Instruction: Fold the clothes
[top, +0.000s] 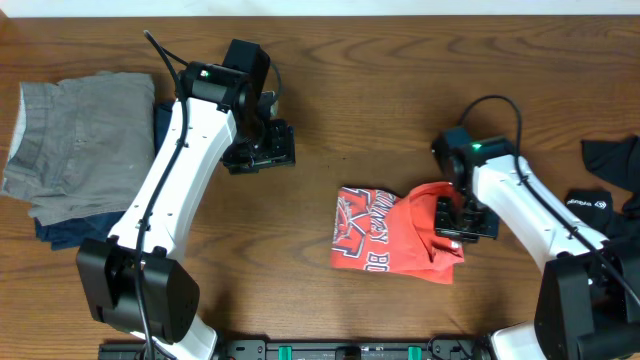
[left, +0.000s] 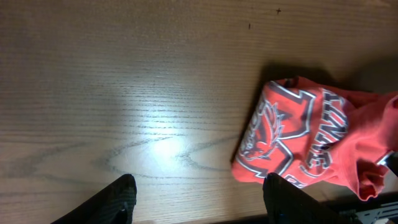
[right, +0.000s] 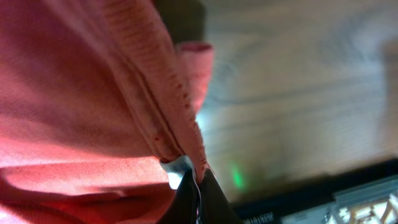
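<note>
A coral-red T-shirt (top: 395, 232) with a white-and-dark chest print lies partly folded on the table, right of centre. Its printed side fills the right of the left wrist view (left: 305, 134). My right gripper (top: 452, 222) is shut on the shirt's right edge, pinching a hemmed fold of red cloth (right: 124, 106) between its fingertips (right: 196, 186). My left gripper (top: 262, 152) hovers open above bare wood, well left of the shirt, with nothing between its fingers (left: 121, 196). A black garment (top: 610, 185) with a small white logo lies at the right edge.
Folded grey shorts (top: 80, 145) lie on a dark blue garment (top: 70, 230) at the left edge of the table (top: 330, 110). The arm bases stand at the front edge.
</note>
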